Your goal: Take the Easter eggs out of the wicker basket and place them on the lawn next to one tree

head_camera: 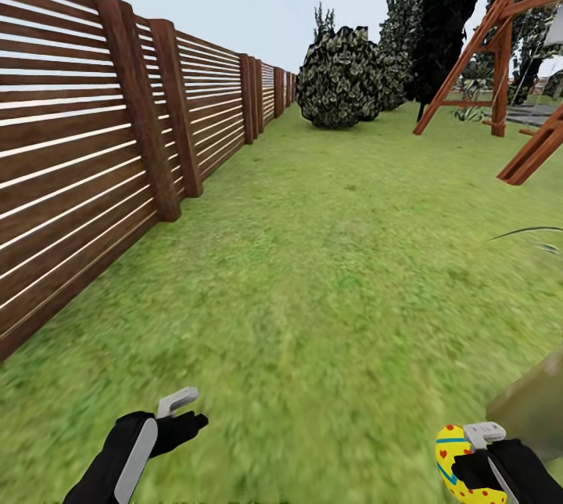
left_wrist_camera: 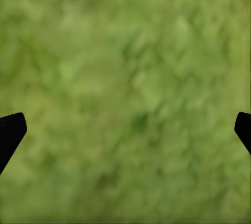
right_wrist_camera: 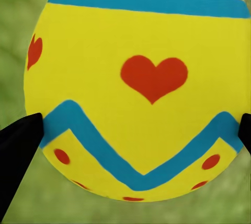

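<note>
One Easter egg [head_camera: 452, 463], bright yellow with red hearts and blue zigzag bands, sits between the fingers of my right gripper [head_camera: 474, 451] low over the lawn [head_camera: 313, 269] at the bottom right. Seen up close, the egg [right_wrist_camera: 141, 41] is pinched by the right gripper [right_wrist_camera: 138, 135], with a dark fingertip on each side. A smooth grey-green tree trunk [head_camera: 536, 402] rises just beyond it at the right edge. My left gripper [head_camera: 186, 413] hangs open and empty over grass [left_wrist_camera: 125, 51]; its fingers [left_wrist_camera: 10, 132] stand wide apart. The wicker basket is out of view.
A brown slatted fence [head_camera: 94, 152] runs along the left into the distance. A round dark bush [head_camera: 340, 77] stands far ahead, with dark trees [head_camera: 450, 11] behind it. A wooden swing frame [head_camera: 493, 58] stands at the far right. Open grass lies between.
</note>
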